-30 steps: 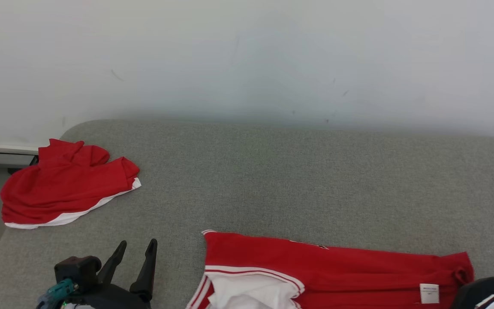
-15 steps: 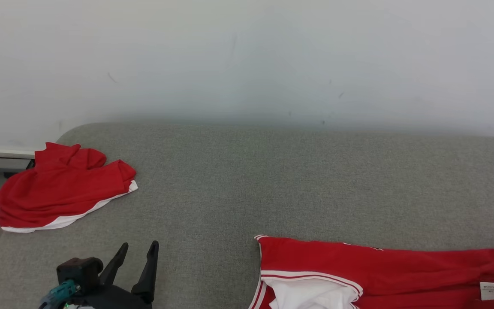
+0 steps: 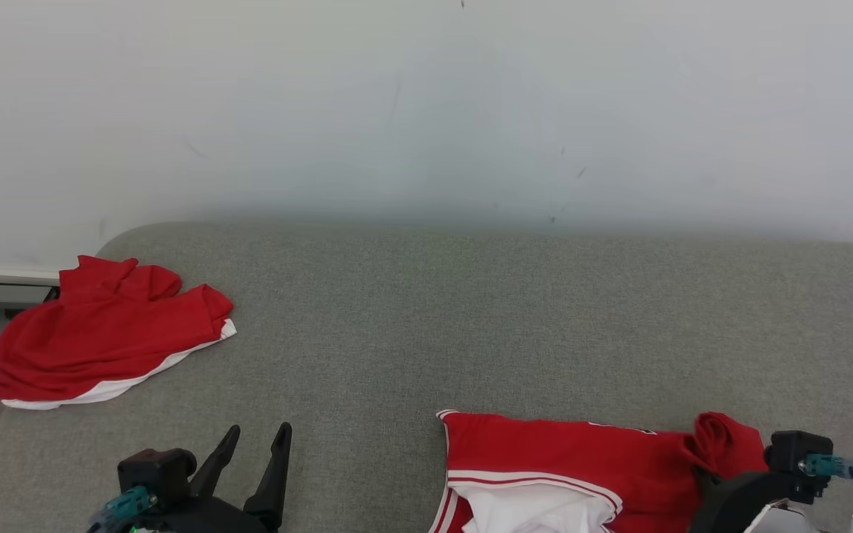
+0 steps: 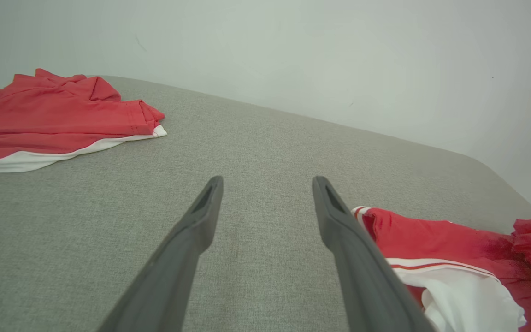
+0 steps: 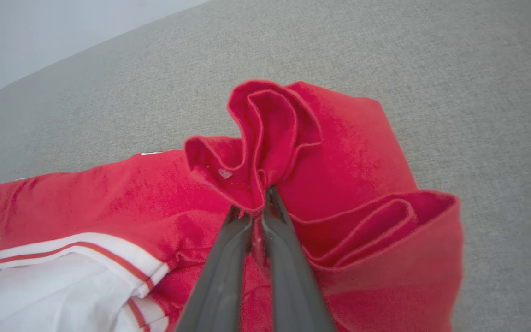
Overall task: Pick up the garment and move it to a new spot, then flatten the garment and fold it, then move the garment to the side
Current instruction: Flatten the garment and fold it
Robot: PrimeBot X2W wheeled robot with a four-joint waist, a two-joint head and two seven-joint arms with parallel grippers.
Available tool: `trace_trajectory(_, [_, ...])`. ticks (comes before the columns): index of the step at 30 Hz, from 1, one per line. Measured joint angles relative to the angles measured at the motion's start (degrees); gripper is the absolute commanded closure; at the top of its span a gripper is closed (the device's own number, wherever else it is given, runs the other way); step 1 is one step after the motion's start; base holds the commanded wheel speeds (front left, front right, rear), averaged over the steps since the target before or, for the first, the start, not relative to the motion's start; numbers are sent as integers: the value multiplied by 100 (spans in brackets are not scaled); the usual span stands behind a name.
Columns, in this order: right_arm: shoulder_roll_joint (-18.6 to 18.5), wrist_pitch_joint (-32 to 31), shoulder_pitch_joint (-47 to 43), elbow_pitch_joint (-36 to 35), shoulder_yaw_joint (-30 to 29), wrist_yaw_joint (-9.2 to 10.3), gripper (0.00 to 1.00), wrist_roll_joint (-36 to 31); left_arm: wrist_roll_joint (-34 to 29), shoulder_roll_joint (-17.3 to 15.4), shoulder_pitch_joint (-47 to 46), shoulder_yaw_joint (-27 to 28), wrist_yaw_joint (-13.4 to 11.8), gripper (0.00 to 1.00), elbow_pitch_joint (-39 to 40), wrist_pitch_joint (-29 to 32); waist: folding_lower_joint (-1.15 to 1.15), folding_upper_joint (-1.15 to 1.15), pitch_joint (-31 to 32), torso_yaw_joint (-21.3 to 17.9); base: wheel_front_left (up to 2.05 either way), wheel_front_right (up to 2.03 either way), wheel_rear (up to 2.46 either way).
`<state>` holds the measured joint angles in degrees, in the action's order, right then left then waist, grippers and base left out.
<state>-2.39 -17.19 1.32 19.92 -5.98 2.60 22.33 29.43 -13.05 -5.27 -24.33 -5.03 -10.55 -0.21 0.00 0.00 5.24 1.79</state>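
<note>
Since a moment ago the right end of the shirt (image 3: 582, 451) has bunched leftward, pinched tight in the closed right gripper (image 5: 258, 210). It lies at the near right of the gray cushion (image 3: 426, 318). Nearby, the left gripper (image 3: 260, 429) hangs wide open, empty.

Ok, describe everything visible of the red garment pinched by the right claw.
The red garment looks like soft knit cloth, with a white-and-red striped trim and a white inner layer showing at its near left part. It lies mostly flat on the grey padded surface, at the near right. Its right end is bunched into raised folds, pinched in the shut right claw.
</note>
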Motion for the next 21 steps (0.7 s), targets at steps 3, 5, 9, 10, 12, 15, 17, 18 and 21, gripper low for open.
trace_trajectory(3, [26, -53, 1, -227, 258, -16, 100, 27, 1, 0, 0, -3, 1, 0, -23, 0, 0, 0, 27, -2, 0, 0, 0])
trace_trajectory(5, [35, -60, 2, -300, 342, -16, 100, 80, 1, -2, 0, -3, 2, 0, -33, 0, 0, 0, 35, -3, 0, 0, 0])
trace_trajectory(9, [33, -225, 25, -492, 827, -46, 100, 165, 2, -1, 1, -10, 7, 0, -58, -1, 0, 0, 64, -8, 0, 0, 0])
trace_trajectory(10, [27, -258, 36, -515, 965, -57, 100, 187, 2, -1, 1, -15, 7, 0, -64, -1, 0, 0, 69, -9, 0, 0, 0])
trace_trajectory(12, [-16, -277, 66, -538, 1422, 65, 100, 404, 2, 1, 0, -27, 9, 0, -77, -1, 0, 0, 77, -6, 0, 0, 0])
trace_trajectory(15, [-26, -270, 221, -560, 2183, 285, 100, 939, 1, 20, -2, -48, 53, 0, -92, -1, 0, 0, 82, 9, 0, 0, 0])
trace_trajectory(17, [-35, -238, 399, -590, 2524, 375, 100, 1143, 1, 31, -8, -73, 55, 0, -100, 0, 0, 0, 80, 26, 0, 0, 0])
trace_trajectory(18, [-41, -205, 456, -643, 2632, 408, 100, 1266, 0, 43, -25, -104, 59, 0, -108, 2, 0, 0, 77, 42, 0, 0, 0])
trace_trajectory(21, [-51, -116, 631, -669, 2925, 453, 100, 1480, 0, 77, -144, -162, 102, 0, -121, 19, 0, 0, 66, 111, 0, 0, 0])
